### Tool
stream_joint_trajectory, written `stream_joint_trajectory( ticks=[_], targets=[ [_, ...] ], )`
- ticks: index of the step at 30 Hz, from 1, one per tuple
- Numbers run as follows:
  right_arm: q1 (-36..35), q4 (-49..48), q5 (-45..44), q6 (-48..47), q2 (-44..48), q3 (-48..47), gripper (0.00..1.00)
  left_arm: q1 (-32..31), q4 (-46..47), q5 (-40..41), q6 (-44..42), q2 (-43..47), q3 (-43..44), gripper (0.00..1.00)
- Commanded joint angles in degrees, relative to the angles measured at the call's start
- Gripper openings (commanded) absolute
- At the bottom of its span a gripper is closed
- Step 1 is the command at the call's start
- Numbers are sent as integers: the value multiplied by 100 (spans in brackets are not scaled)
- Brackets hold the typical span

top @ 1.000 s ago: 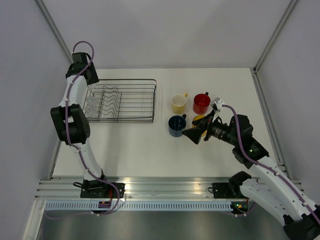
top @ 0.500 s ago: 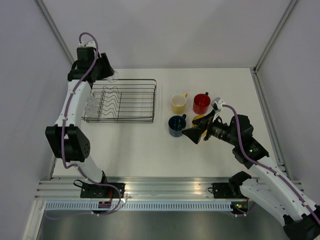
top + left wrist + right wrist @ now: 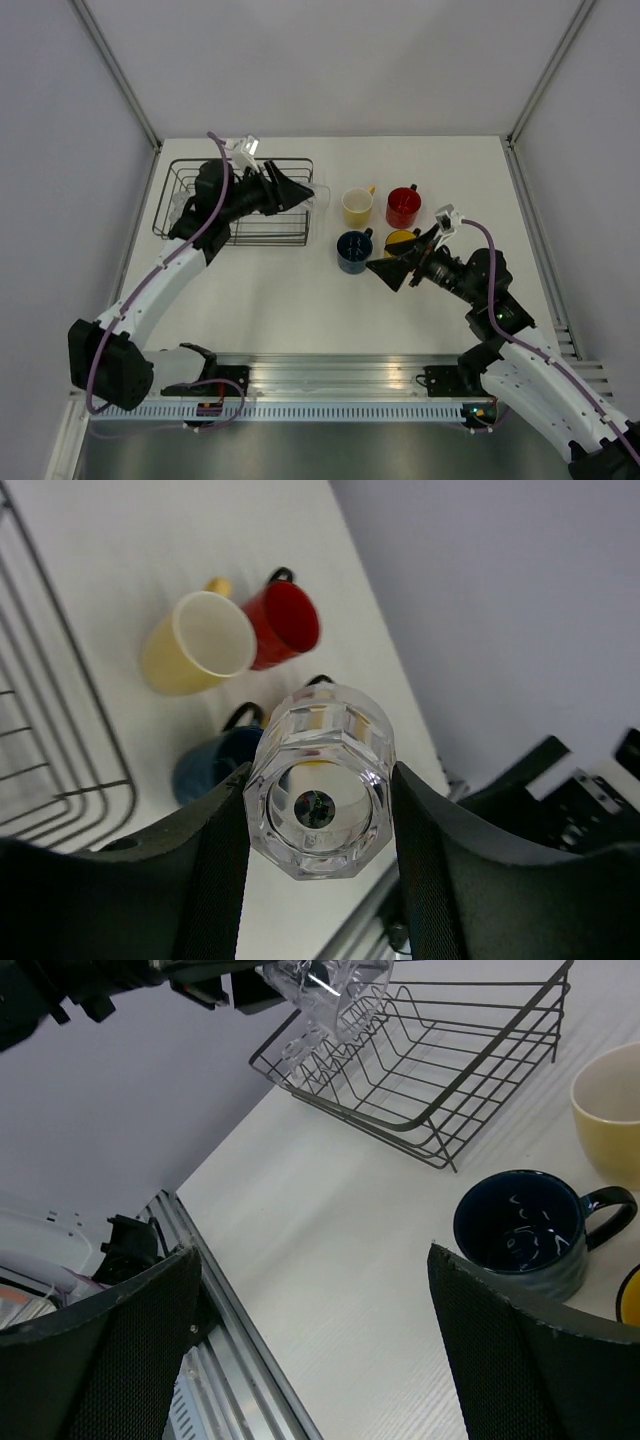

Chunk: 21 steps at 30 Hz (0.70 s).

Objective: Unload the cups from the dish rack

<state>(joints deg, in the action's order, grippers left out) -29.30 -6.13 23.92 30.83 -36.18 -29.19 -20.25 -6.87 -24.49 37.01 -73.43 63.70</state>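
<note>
Swung since a second ago: the left arm, taken from the back-left corner across the dish rack [image 3: 262, 240] to its right end. The right arm has barely been shifted.

Table [image 3: 290, 300]: white, everything is set on it.

Dish rack: black wire, placed at the back left, its right end overhung by the left arm. Clear glass [image 3: 179, 205] is seen at its left end; the count can't be told.

Left gripper [image 3: 308, 192]: clamped on a clear tumbler [image 3: 320, 780], which is held in the air with one end turned toward the wrist camera. It is held just past the rack's right rim, near the pale yellow mug [image 3: 357, 206].

Right gripper [image 3: 395, 262]: jaws spread wide, nothing held, hung well above the table beside the dark blue mug [image 3: 352, 251].

Mugs: all upright, grouped right of the rack. The pale yellow mug and red mug [image 3: 403, 206] are set at the back, the dark blue mug and bright yellow mug [image 3: 399, 238] in front. The last is partly hidden by the right gripper.
</note>
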Motion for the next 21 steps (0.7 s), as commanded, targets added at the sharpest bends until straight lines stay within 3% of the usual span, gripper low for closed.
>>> stream_joint_trajectory(
  ticks=[1,5,12,21],
  targets=[
    [-23,-1152,445,564,121,141,98,-242,2150,-811,1410,671,-750,2],
    [-23,-1583,964,835,-99,115,98,-488,3147,-987,2133,1137,-1500,2],
    [-137,-3305,1519,1812,-688,186,93,-1111,4675,-637,3188,1603,-2581,2],
    [-875,-3149,957,1268,-987,-236,83,-1877,4476,347,3338,2148,-3047,2]
  ],
)
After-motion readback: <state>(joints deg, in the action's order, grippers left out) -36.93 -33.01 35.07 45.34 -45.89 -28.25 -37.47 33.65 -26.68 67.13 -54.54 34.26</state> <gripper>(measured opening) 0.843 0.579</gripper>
